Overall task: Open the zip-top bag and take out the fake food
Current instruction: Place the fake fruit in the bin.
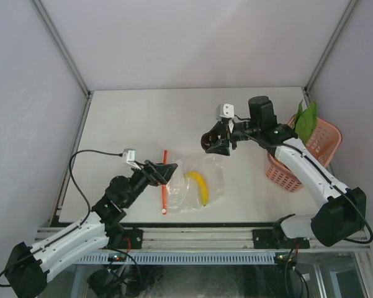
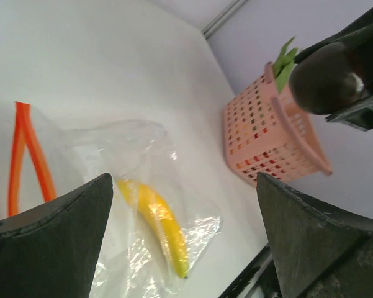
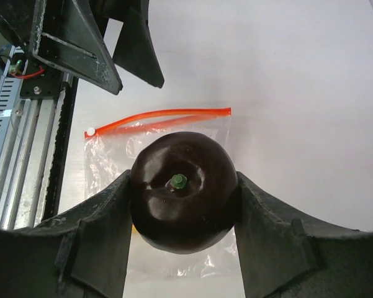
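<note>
The zip-top bag (image 1: 195,186) lies flat near the table's front edge, its red-orange zipper strip (image 1: 164,180) on the left, mouth parted. A yellow banana (image 1: 200,186) is inside it. My left gripper (image 1: 163,172) is open at the zipper edge, and in the left wrist view (image 2: 183,186) its jaws stand wide over the bag (image 2: 112,186) and banana (image 2: 158,226). My right gripper (image 1: 215,144) is shut on the dark purple-black ball (image 3: 185,189), held in the air above the bag (image 3: 112,155). The ball also shows in the left wrist view (image 2: 326,77).
A pink lattice basket (image 1: 313,152) stands at the right edge with a green leafy vegetable (image 1: 307,121) sticking out of it. It also shows in the left wrist view (image 2: 267,133). A metal rail (image 1: 192,239) runs along the front edge.
</note>
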